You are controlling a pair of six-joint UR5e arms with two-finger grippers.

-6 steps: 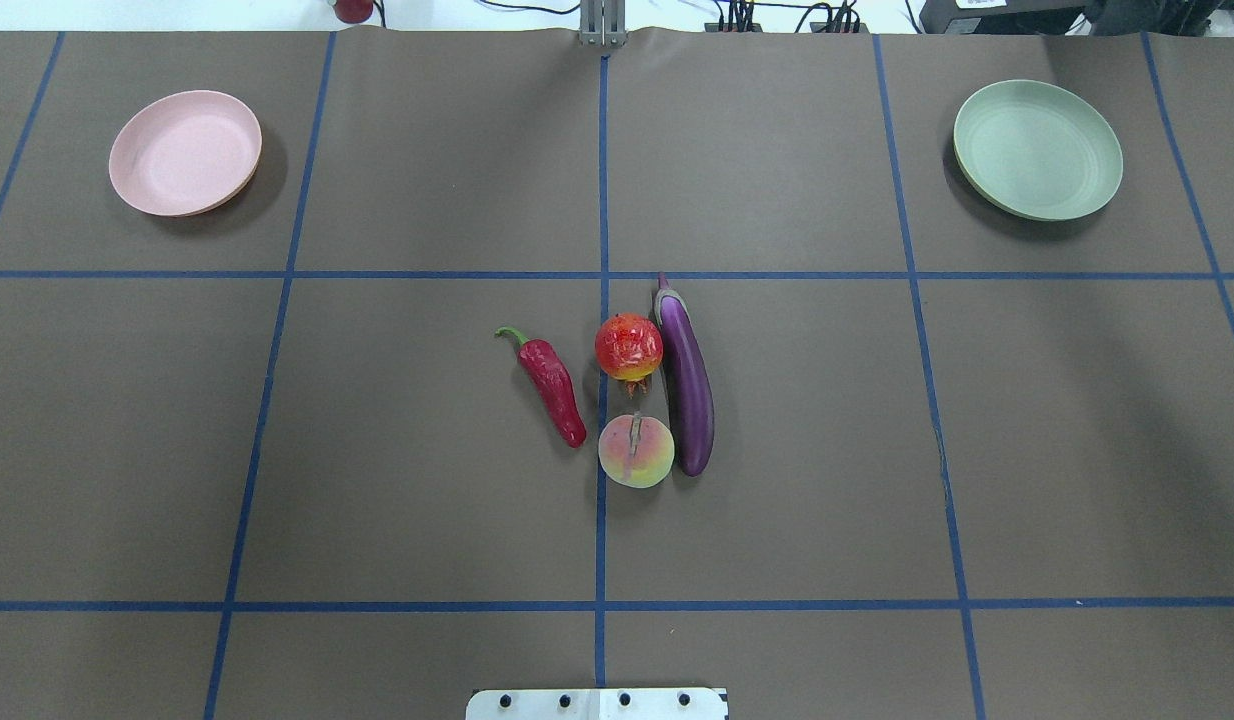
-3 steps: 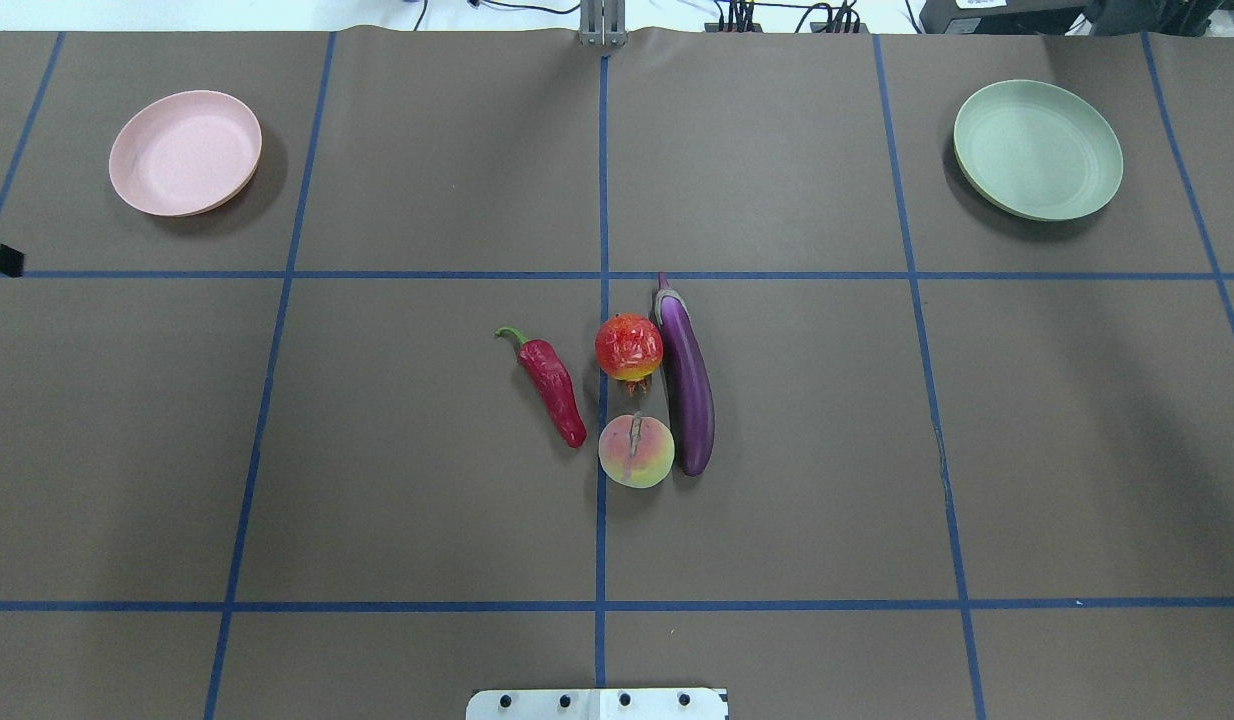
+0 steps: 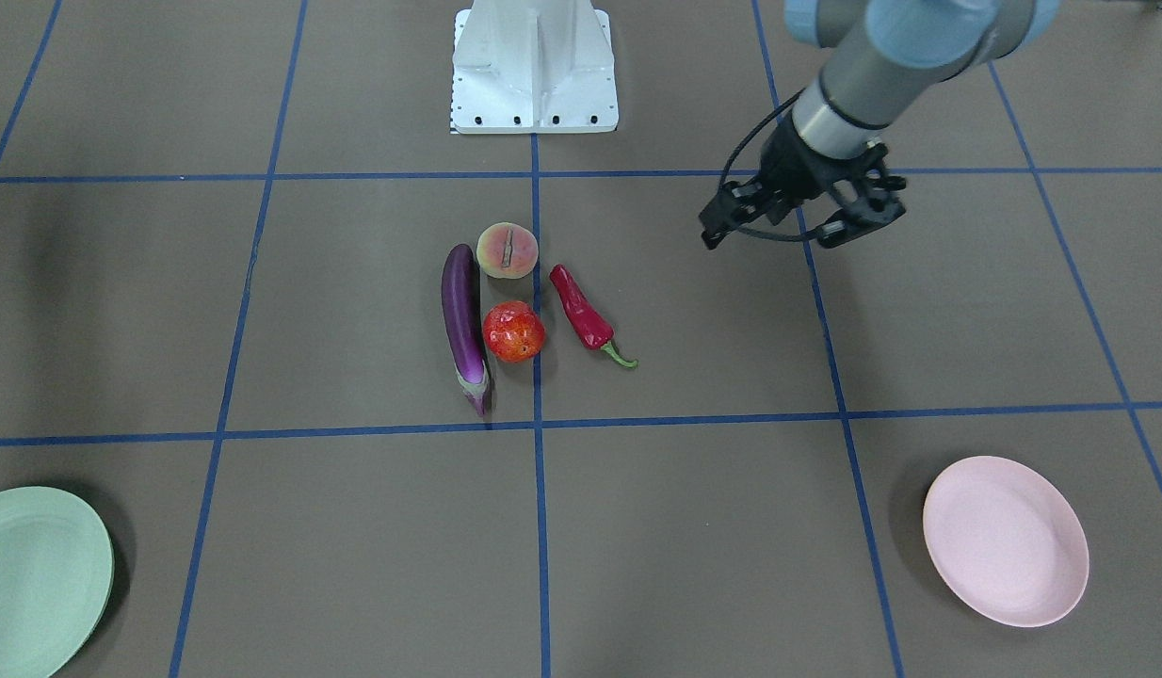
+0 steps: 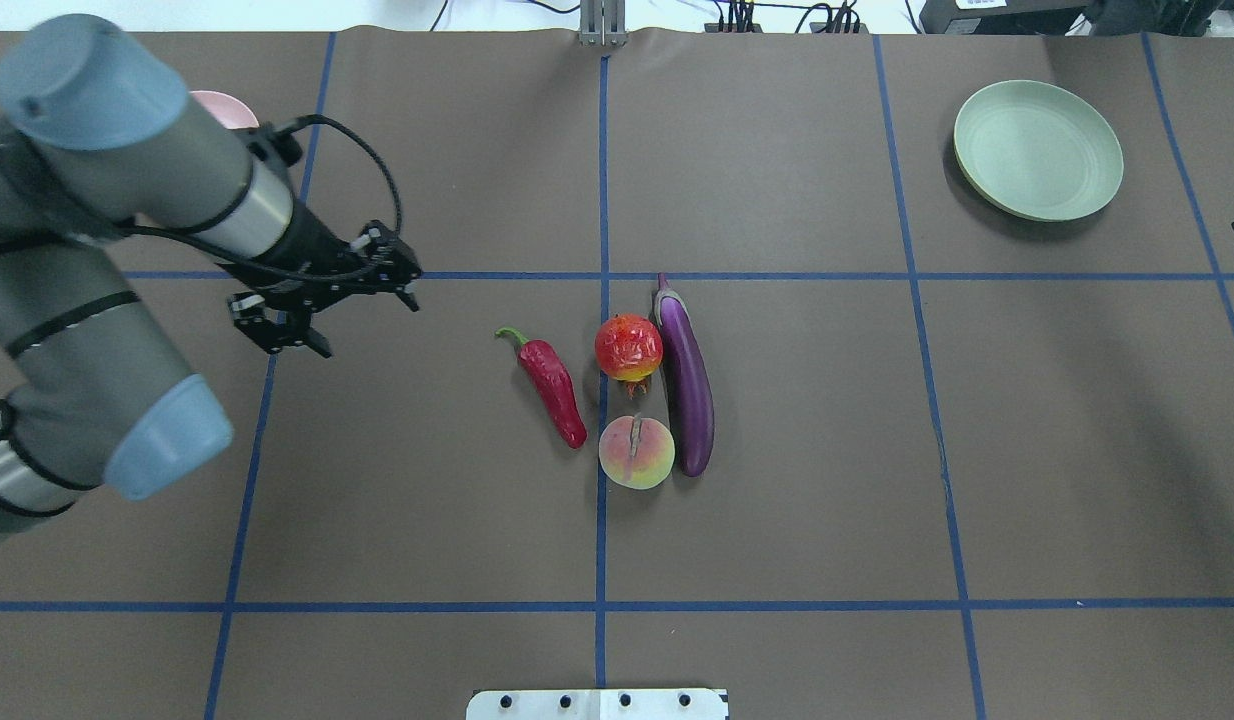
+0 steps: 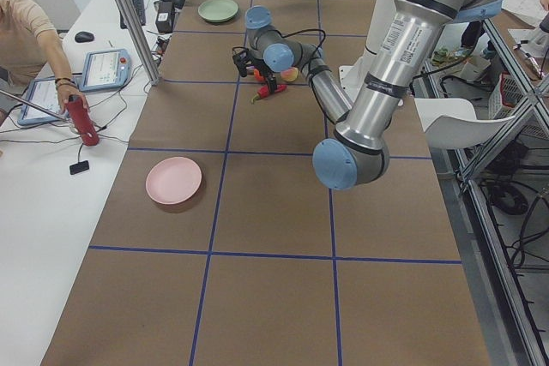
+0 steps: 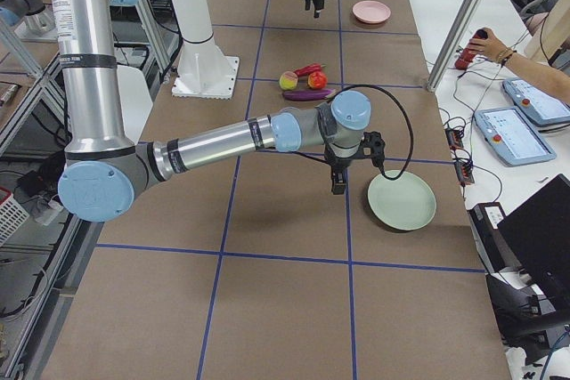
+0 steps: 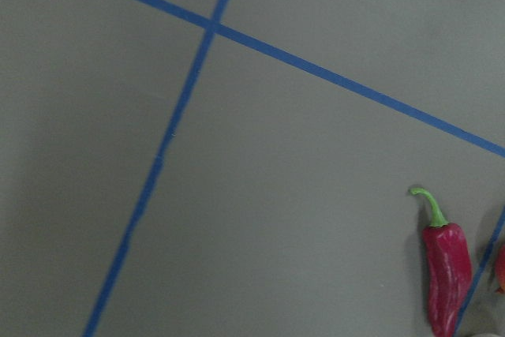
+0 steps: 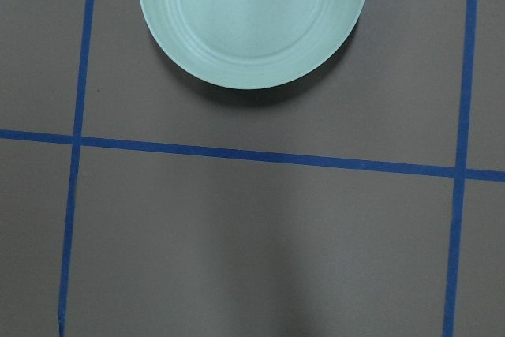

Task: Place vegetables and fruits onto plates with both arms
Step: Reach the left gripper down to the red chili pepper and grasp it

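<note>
Evidently the left gripper (image 4: 371, 329), fingers apart, hung nearest the chili pepper (image 4: 554, 390), whose length ran toward the robot; the right gripper was open too.

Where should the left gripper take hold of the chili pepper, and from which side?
Grip the pepper across its thick red middle, coming straight down from above. It lies flat with bare table along both long sides; the green stem is thin and curved.

chili pepper (image 4: 554, 392) lying apart, pomegranate (image 4: 629, 347) and peach (image 4: 636, 452) tight against eggplant (image 4: 688, 390)
</note>
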